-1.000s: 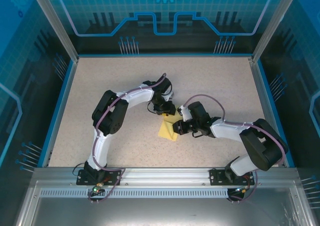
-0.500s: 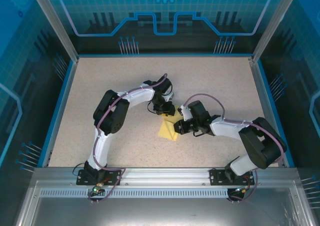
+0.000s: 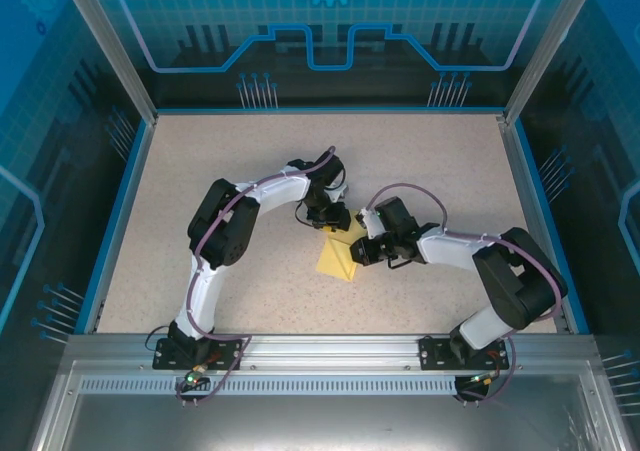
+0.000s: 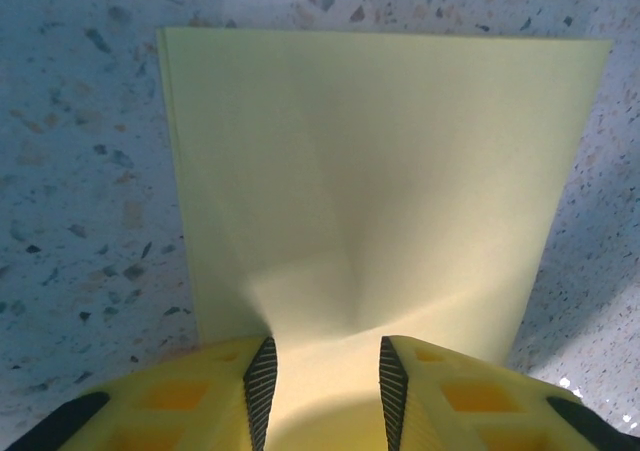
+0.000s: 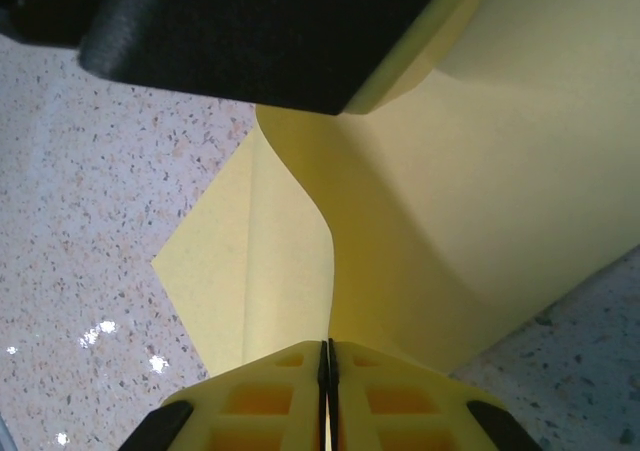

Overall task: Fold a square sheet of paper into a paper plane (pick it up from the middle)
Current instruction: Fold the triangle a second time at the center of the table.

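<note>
Near the middle of the table (image 3: 210, 151), slightly toward its right and near edges, we see the square sheet of paper (image 3: 335, 263) with both arms bent in over it. The right gripper (image 5: 326, 356) has its fingers pressed together on a raised edge of the sheet, which curls up off the table into the pinch. The left gripper (image 4: 325, 361) sits at the sheet's far side. Its ribbed pads (image 4: 262, 376) stand apart, and the paper humps up into the gap between them without being squeezed.

We judge this to be an early fold. From the left wrist the sheet reads as a rectangle, perhaps with doubled layers along one side, and no pointed dart has formed. As we read it, the next move calls for the right arm to carry its held edge over and lay it flush with the opposite one while the left steadies the sheet, and then for a firm press along the bend. We expect such thin paper to buckle or skew if the two arms pull unevenly.

From above, the grippers cover much of the sheet, so we cannot make out its full outline, though a fold line shows on the exposed part. In the right wrist view the left gripper's dark body blocks the top, and we cannot tell how much paper lies behind it.
</note>
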